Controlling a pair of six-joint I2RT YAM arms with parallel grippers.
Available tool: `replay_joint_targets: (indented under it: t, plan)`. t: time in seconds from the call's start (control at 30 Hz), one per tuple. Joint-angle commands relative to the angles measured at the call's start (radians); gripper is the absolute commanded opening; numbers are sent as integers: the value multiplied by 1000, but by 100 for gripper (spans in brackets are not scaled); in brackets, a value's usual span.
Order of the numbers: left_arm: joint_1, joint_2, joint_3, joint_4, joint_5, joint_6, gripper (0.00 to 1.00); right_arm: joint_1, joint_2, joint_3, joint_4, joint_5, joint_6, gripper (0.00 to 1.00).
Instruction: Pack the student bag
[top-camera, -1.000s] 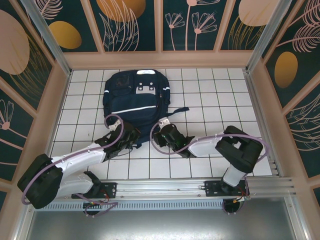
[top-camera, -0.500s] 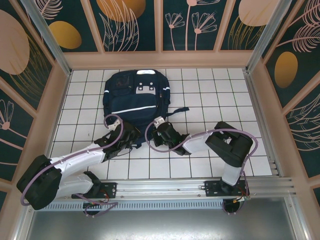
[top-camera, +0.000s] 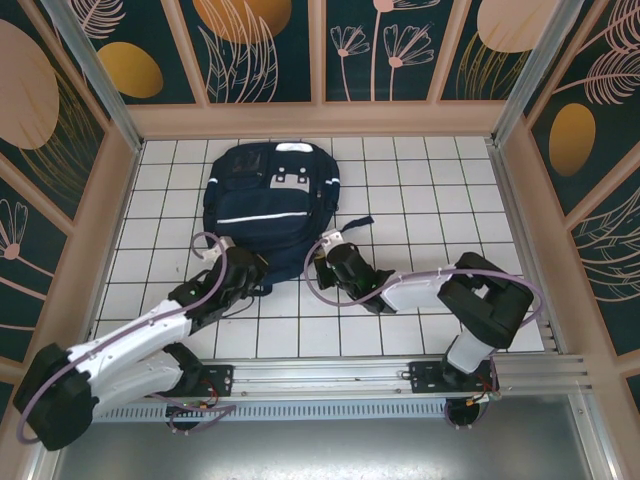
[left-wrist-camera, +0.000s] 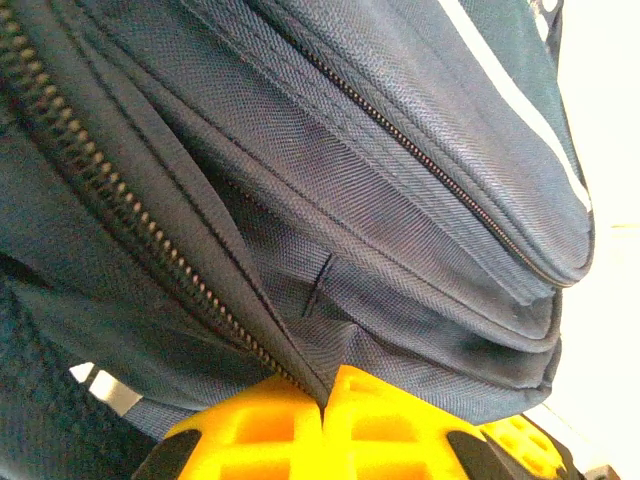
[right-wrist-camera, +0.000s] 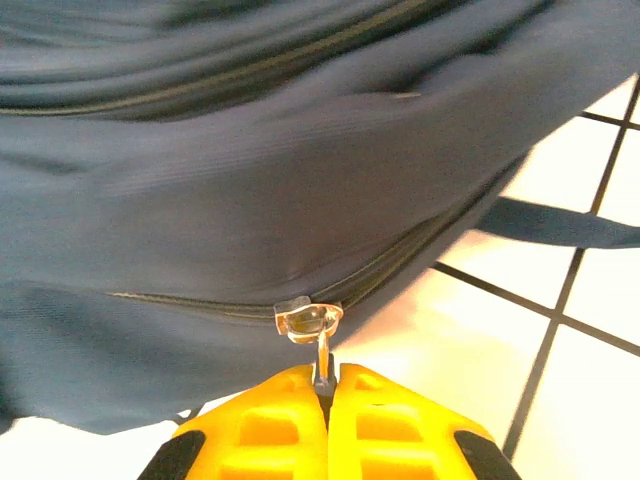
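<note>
The bag (top-camera: 272, 205), toward the desk's (top-camera: 420, 180) far-left corner, is pinched by the left fingers (left-wrist-camera: 260, 430), its zip pull (right-wrist-camera: 308, 322) clamped by the right fingers (right-wrist-camera: 385, 420) and easily lost under an oblique tug.

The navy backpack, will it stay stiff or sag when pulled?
Probably floppy: the backpack fabric creases where the left claw pinches it. Its folds look slack, so it is likely lightly filled. On the smooth tiled table it may slide when the right claw tugs its zipper pull.

student bag (right-wrist-camera: 250, 180) blurred (right wrist), strap (right-wrist-camera: 560, 222) cropped
</note>
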Motion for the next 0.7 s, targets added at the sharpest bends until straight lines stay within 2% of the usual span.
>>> replay_joint_targets:
  t: [0.0, 0.13, 0.5, 0.67]
  plan:
    - [3, -126, -13, -153, -120, 36, 0, -54, 11, -7, -49, 65, 33, 0]
    - [3, -243, -30, -219, -125, 33, 0, -88, 63, 47, -64, 68, 27, 0]
    - [3, -420, 9, -384, -156, 60, 0, -251, 288, 221, -110, 65, 18, 0]
    - [4, -481, -1, -433, -165, 53, 0, -325, 300, 225, -125, 64, 69, 0]
